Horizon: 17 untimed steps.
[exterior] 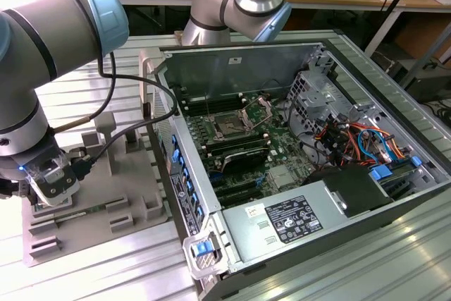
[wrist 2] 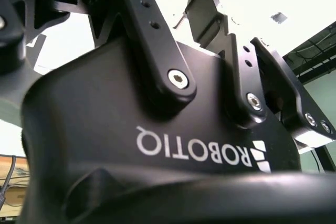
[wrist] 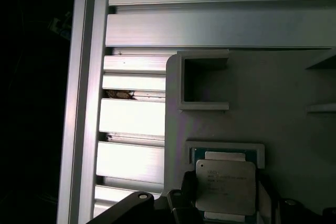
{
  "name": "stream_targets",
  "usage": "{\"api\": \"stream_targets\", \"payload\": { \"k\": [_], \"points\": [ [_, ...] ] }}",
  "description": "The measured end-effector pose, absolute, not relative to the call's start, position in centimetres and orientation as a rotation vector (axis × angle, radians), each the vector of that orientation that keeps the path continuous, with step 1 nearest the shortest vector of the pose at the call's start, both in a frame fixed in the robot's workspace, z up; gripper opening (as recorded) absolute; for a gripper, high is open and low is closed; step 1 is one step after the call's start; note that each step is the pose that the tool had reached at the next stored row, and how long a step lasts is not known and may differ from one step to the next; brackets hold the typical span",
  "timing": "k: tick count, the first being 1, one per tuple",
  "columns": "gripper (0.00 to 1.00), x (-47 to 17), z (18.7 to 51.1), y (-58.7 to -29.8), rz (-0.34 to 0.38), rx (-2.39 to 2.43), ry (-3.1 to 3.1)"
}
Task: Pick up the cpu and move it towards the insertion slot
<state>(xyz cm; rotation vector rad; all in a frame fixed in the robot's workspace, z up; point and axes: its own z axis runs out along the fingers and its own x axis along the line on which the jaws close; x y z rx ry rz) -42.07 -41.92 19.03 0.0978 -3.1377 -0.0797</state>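
Note:
The cpu [wrist: 226, 186], a small square chip with a silvery top, lies in a raised frame on the grey tray [wrist: 283, 93]. My gripper [wrist: 227, 205] is shut on the cpu, with one dark finger [wrist: 189, 198] against each side. In the exterior view my gripper [exterior: 46, 187] hangs low over the grey tray [exterior: 99, 202] at that view's left. The insertion slot [exterior: 230, 127], a dark socket with a shiny frame and its bracket raised, sits on the green board inside the open computer case, well to that view's right of my gripper. The gripper's black housing [wrist 2: 157, 129] shows in the second wrist view.
The open computer case [exterior: 296, 174] has a metal side wall [exterior: 239, 68] standing between the tray and the board. Cables [exterior: 127, 125] run from the arm over the tray. Raised grey blocks [exterior: 106, 128] stand on the tray. A ribbed aluminium table [wrist: 131, 119] lies underneath.

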Motion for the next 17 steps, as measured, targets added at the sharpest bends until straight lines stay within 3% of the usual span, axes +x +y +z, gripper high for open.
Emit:
{"api": "stream_targets", "payload": {
  "k": [17],
  "points": [
    [0.55, -42.07, 19.62, -41.92, -0.080, 0.098, -3.138]
  ]
}}
